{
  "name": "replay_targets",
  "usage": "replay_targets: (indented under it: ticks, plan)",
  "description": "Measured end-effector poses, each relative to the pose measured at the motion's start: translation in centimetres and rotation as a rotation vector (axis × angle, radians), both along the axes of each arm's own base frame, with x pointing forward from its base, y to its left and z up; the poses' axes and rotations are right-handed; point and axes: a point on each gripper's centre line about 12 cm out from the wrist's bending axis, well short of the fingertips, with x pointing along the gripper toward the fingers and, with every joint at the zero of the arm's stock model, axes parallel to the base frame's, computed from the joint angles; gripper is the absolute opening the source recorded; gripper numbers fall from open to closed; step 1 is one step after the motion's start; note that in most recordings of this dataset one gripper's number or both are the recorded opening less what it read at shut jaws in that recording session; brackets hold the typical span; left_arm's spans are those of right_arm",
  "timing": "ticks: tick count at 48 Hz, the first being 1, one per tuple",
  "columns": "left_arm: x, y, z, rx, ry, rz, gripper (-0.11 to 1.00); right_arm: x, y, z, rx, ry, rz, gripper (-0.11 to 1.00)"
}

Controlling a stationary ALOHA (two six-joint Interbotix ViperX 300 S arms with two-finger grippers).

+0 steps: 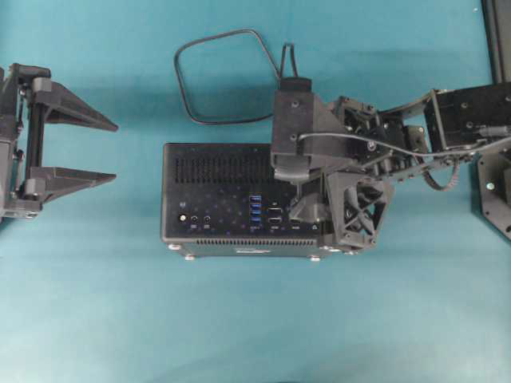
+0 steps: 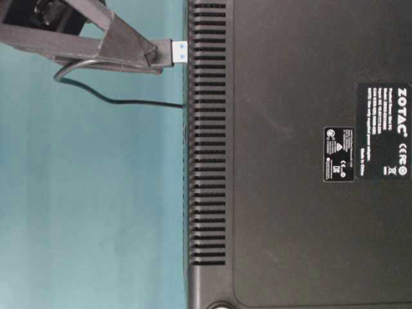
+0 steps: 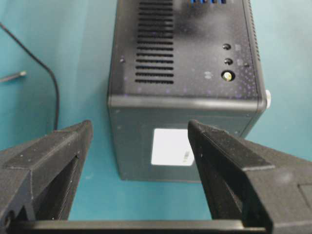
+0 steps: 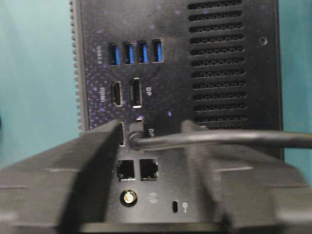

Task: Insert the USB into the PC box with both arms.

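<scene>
The USB plug (image 2: 172, 53), black with a silver tip, points at the port panel of the PC box (image 1: 215, 199), its tip right at the panel's edge near the vent slots (image 2: 206, 129). Its thin cable arcs away from the box and lies in a loop on the teal table (image 1: 255, 319), behind the box on the side away from the silver feet.

The box stands with its port panel facing up, and its underside, with a ZOTAC label (image 2: 383, 132), faces the table-level camera. The row of blue ports (image 4: 136, 52) sits just beyond the plug on that panel.

The right gripper (image 4: 152, 129) hangs over the port panel with its fingers (image 2: 122, 45) on either side of the plug. The jaws are partly narrowed, with a gap showing beside the plug in the wrist view. Whether a pad touches the plug cannot be told.

The left gripper (image 1: 115, 152) stands well apart from the box, off the end that carries a white sticker (image 3: 173, 147). Its jaws are spread wide and hold nothing.
</scene>
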Motion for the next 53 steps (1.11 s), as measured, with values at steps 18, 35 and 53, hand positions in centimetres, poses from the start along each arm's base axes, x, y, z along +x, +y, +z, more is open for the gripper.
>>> replay_targets:
  ticks: [18, 35, 53]
  plan:
    - [0.0, 0.0, 0.0, -0.001, 0.0, 0.001, 0.83, 0.0, 0.2, 0.0, 0.002, 0.002, 0.006, 0.18]
    - [0.0, 0.0, -0.1, -0.013, 0.002, 0.005, 0.83, 0.6, -0.1, 2.4, -0.019, -0.033, 0.004, 0.12]
    - [-0.1, 0.0, -0.1, -0.014, 0.002, 0.004, 0.83, 2.3, -0.3, 1.9, -0.156, -0.073, 0.037, 0.11]
